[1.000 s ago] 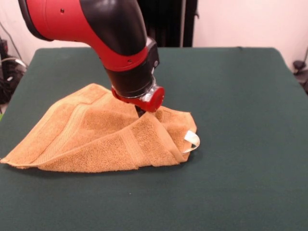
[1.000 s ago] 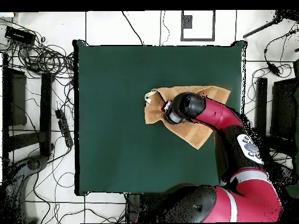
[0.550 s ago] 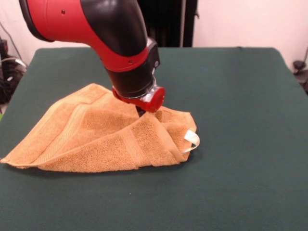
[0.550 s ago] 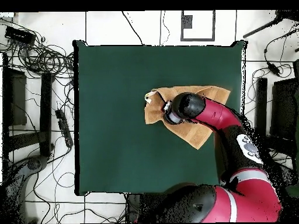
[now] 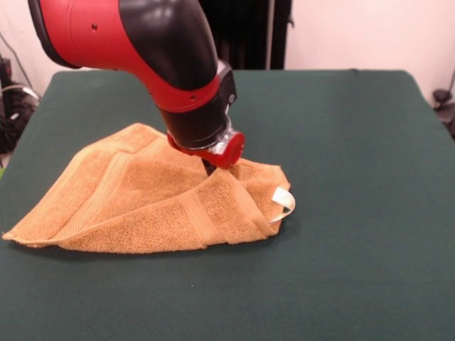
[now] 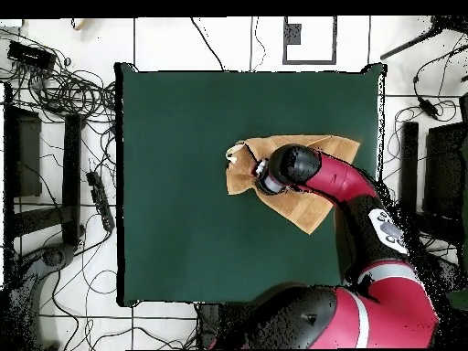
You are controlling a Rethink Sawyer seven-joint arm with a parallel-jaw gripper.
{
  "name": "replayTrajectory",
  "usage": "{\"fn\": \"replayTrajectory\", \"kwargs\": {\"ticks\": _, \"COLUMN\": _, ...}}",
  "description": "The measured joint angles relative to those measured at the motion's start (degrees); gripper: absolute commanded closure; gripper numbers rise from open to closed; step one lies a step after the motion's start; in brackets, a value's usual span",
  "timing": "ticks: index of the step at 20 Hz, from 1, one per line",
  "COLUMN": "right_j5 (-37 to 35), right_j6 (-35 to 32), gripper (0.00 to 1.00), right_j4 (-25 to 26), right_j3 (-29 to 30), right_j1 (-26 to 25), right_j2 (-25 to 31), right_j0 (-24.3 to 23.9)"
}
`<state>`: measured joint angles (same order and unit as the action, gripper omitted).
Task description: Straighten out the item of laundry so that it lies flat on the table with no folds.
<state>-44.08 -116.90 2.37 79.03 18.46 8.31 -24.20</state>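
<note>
I'm looking at the jaws first: only a dark tip shows below the red wrist ring, pushed down into the towel, and I cannot tell whether they are clenched on the cloth or released. Terry rises around that tip in a small peak, so the fabric is bunched right where the jaws meet it.

From that point a raised ridge of cloth runs down toward the camera in the front view, with a woven band crossing it. Just right of the jaws and a little lower, the white tag curls up as a loop at the towel's corner, touching the tabletop. Left of the jaws the towel spreads out long and low, tapering to a flat corner near the tabletop's left edge; a second layer shows along that side, so it lies doubled.

From overhead I see the wrist sitting over the towel, covering its middle. Cloth shows on three sides of it: a corner with the tag beyond the jaws, an edge running off to one side, and a point reaching back toward the arm's base. The towel sits roughly mid-tabletop, toward the arm's side of centre.
</note>
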Motion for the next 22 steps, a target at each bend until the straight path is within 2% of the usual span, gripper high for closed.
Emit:
{"fn": "replayTrajectory", "kwargs": {"ticks": 11, "right_j5": -7.3, "right_j6": 0.0, "gripper": 1.00, "right_j4": 0.0, "right_j3": -2.0, "right_j1": -2.4, "right_j2": 0.0, "right_j0": 0.4}}
{"fn": "replayTrajectory", "kwargs": {"ticks": 22, "right_j5": -16.6, "right_j6": 0.0, "gripper": 1.00, "right_j4": 0.0, "right_j3": 0.8, "right_j1": -4.2, "right_j2": 0.0, "right_j0": 0.5}}
